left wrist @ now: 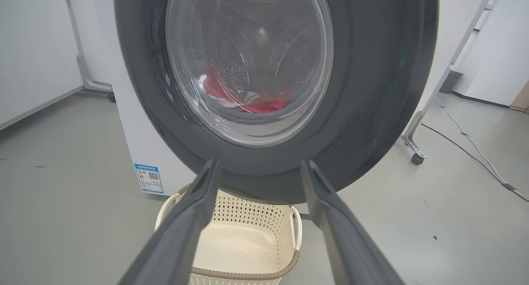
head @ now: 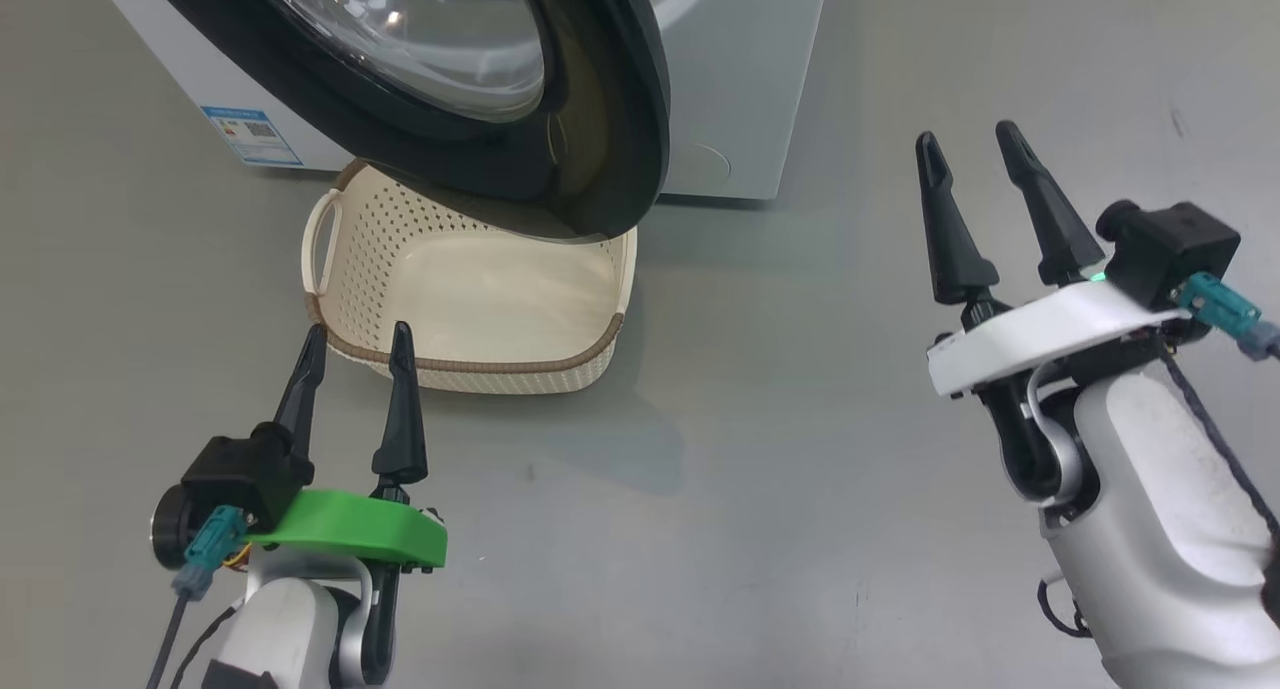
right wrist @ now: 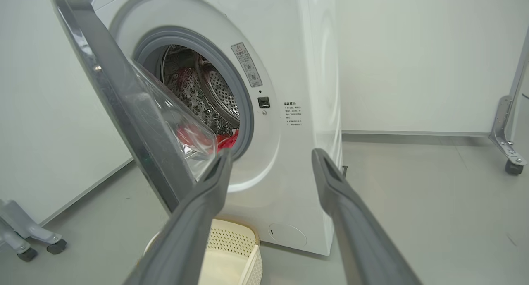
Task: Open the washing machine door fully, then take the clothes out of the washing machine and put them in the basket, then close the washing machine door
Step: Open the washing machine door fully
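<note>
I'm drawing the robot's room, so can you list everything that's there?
washing machine: one, white, straight ahead
washing machine door: one, black rim, swung partly open
clothes: one heap, red, inside the drum
basket: one, cream, empty, under the door
label: one, blue, machine's lower front
stand legs: at least three, grey, beside the machine
left hand: one, dark fingers, open, near the basket
right hand: one, dark fingers, open, holding nothing

The left claw (head: 358, 331) sits low at the robot's left above a green wrist plate (head: 350, 529), its two dark fingers spread apart, empty. The right claw (head: 968, 135), on a white wrist plate (head: 1040, 339), is higher in the head view, fingers likewise apart, holding nothing
</note>
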Available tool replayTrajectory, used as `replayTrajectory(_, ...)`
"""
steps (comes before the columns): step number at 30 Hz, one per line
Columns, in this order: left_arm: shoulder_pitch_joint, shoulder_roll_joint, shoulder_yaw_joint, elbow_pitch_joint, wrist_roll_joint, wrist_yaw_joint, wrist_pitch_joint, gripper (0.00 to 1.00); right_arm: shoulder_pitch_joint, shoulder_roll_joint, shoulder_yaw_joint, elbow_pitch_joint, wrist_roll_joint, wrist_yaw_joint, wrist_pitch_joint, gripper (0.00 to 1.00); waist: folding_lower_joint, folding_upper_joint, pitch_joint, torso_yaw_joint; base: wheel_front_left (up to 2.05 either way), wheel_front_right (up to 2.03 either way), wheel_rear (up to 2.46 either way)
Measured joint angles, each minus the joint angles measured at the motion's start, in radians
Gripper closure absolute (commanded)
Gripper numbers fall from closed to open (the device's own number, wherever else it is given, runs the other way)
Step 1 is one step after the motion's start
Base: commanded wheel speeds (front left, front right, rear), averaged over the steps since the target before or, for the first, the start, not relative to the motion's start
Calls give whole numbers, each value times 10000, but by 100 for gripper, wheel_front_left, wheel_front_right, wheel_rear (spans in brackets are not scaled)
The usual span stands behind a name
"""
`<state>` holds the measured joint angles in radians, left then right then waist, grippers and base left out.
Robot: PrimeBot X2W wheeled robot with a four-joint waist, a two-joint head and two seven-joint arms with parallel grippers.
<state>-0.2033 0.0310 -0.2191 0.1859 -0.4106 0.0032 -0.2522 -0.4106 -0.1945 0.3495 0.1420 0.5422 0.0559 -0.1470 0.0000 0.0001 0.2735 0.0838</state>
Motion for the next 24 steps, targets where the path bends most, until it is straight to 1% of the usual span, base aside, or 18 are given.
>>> replayTrajectory(3, -121, 0, -136, -15, -27, -10, 2, 0, -593, 228, -140, 6, 623, 134, 412, 0, 0, 0, 250, 95, 0, 0, 0)
replayTrajectory(6, -297, -2, -244, -27, -38, -27, 2, 0, -1173, 529, -456, 59, 1415, 134, 844, 0, 0, 0, 497, 213, 0, 0, 0)
replayTrajectory(10, -552, -4, -374, -48, -159, -88, 0, 0, -1848, 1197, -1204, 217, 3047, 119, 1478, 0, 0, 0, 813, 406, 0, 0, 0)
replayTrajectory(13, -702, -4, -412, -48, -316, -88, 0, 0, -2426, 1262, -1446, 374, 3768, 61, 1965, 0, 0, 0, 1018, 582, 0, 0, 0)
replayTrajectory(14, -702, -4, -412, -48, -316, -88, 0, 0, -2426, 1262, -1446, 374, 3768, 61, 1965, 6, 0, 0, 1018, 582, 0, 0, 0)
replayTrajectory(15, -749, -4, -435, -44, -357, -88, 2, 0, -2629, 1223, -1511, 456, 3893, 17, 2115, 45, 0, 0, 1075, 647, 0, 0, 0)
replayTrajectory(16, -793, -6, -451, -38, -384, -88, 0, 0, -2824, 1183, -1565, 554, 4013, 10, 2266, 72, 0, 0, 1129, 717, 0, 0, 0)
replayTrajectory(17, -839, -6, -464, -33, -384, -88, 0, 0, -3000, 1164, -1615, 650, 4146, -71, 2422, 100, 0, 0, 1177, 786, 0, 0, 0)
replayTrajectory(18, -879, -6, -472, -31, -384, -88, 2, 0, -3149, 1162, -1676, 755, 4341, -75, 2573, 100, 0, 0, 1221, 853, 0, 0, 0)
replayTrajectory(19, -916, -6, -472, -21, -453, -88, 0, 0, -3386, 1172, -1741, 1001, 4836, -178, 2953, 100, 0, 0, 1300, 987, 0, 0, 0)
replayTrajectory(24, -958, -10, -543, 0, -545, -88, 2, 0, -3893, 1185, -1820, 1538, 5626, -514, 3820, 100, 0, 0, 1461, 1263, 0, 0, 0)
